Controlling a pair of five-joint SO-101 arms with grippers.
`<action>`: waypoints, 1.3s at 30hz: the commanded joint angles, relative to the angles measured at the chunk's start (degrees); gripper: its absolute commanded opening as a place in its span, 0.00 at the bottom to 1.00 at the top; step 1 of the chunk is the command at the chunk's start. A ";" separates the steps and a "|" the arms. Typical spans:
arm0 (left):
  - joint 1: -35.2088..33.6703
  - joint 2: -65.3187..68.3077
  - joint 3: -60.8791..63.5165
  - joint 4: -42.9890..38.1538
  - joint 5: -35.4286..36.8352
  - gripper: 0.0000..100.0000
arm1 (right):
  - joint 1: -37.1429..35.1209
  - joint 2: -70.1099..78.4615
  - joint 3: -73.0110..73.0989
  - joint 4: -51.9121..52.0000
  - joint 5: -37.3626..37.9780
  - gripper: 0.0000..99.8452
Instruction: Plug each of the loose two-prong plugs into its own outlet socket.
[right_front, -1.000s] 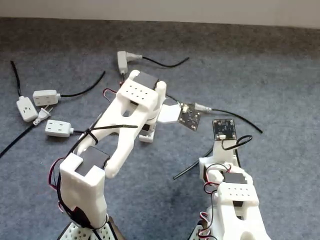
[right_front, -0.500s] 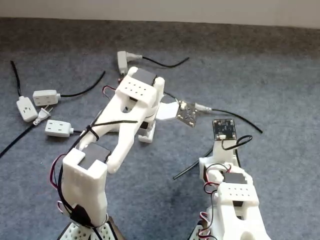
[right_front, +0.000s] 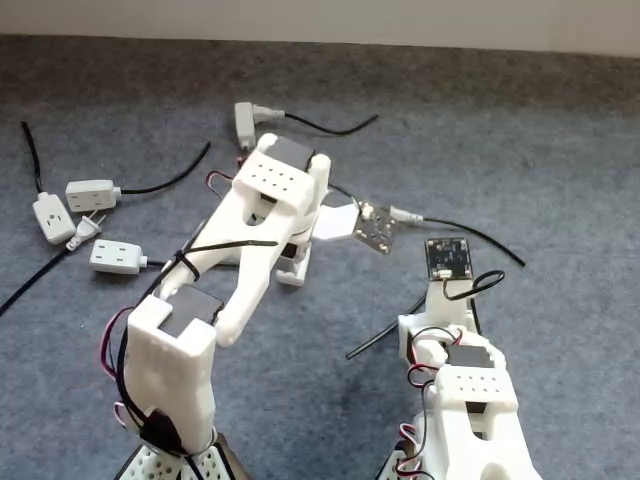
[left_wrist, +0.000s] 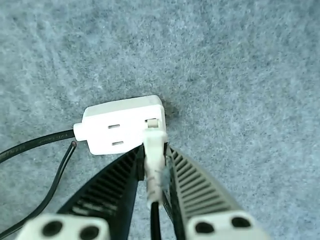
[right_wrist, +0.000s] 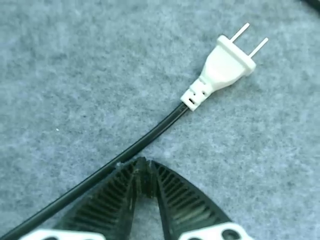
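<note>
Carpet (right_front: 560, 150), grey and felted, seen from above; beyond it a pale strip of wall (right_front: 400, 20). Left of the left arm (right_front: 250, 240), a cluster of outlets (right_front: 115, 257) with a loose plug (right_front: 85, 230) among them. Past that arm's far end, an adapter (right_front: 245, 122) on a black cord. To that arm's right and nearer the camera, the right arm (right_front: 465, 390).

From the left wrist, grey carpet again. Left claw (left_wrist: 152, 150) pinching the held plug (left_wrist: 155, 165) by its body. Just ahead of the claw, touching the plug's nose, an outlet (left_wrist: 117, 125); contact at the socket farthest from the outlet's cord. Cannot tell how deep the prongs sit.

From the right wrist, more carpet. Right claw (right_wrist: 145, 172) pressed together on nothing. Ahead of the claw and apart from it, a free plug (right_wrist: 225, 62) lying flat, prongs pointing away. Its black cord (right_wrist: 150, 137) just beside the claw's tips.
</note>
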 joint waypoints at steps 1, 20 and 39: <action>2.42 4.62 -1.63 -0.35 -10.90 0.01 | -0.48 -0.75 -0.04 -1.01 0.88 0.01; -0.48 17.36 -12.79 6.07 -0.88 0.02 | -0.48 -0.75 -0.04 -1.01 0.88 0.01; -4.88 -0.84 -19.74 7.30 10.11 0.25 | -0.48 -0.75 -0.04 -1.01 0.88 0.01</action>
